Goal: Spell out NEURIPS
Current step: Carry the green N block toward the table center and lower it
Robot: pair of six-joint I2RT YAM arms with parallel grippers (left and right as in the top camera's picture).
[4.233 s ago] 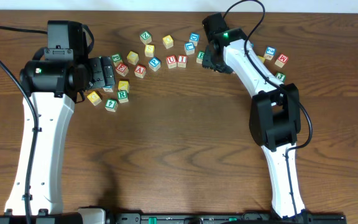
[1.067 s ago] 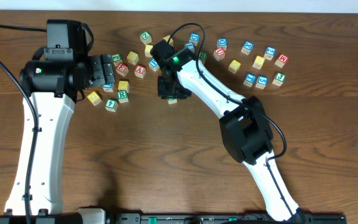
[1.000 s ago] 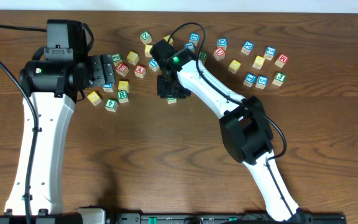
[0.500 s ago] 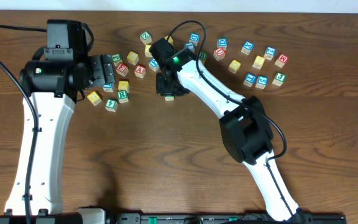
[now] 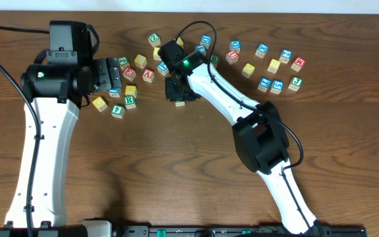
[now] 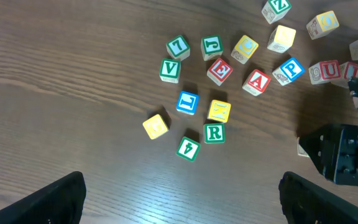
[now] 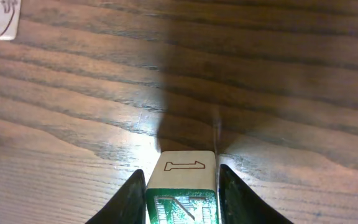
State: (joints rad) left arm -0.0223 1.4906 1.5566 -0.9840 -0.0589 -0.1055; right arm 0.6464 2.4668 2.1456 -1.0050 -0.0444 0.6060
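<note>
While the left gripper [image 5: 112,78] hangs over the table [image 5: 196,171] with its fingers spread wide and nothing between them, the right gripper [image 7: 181,186] is clamped on a cube [image 7: 182,167]. Both fingers press its sides. The cube's side face carries a thin brown outline of a 1. The face toward the wrist camera is green-framed, and its letter, cut off by the frame edge, looks like an N. Whether the cube rests on the wood or sits just above it I cannot tell.

From overhead, the right gripper is on bare wood just below the scattered cubes. From the left wrist, a loose cluster lies ahead of the open fingers. Red E [image 6: 219,71] sits beside red A [image 6: 257,81], with blue P [image 6: 289,70] just right of A and red U [image 6: 325,71] further right, near the right arm. Green V [image 6: 169,70] lies left of E. Lower down, green R [image 6: 214,132] touches a yellow cube [image 6: 219,111] above it. More cubes lie well apart to the right [image 5: 278,66].
</note>
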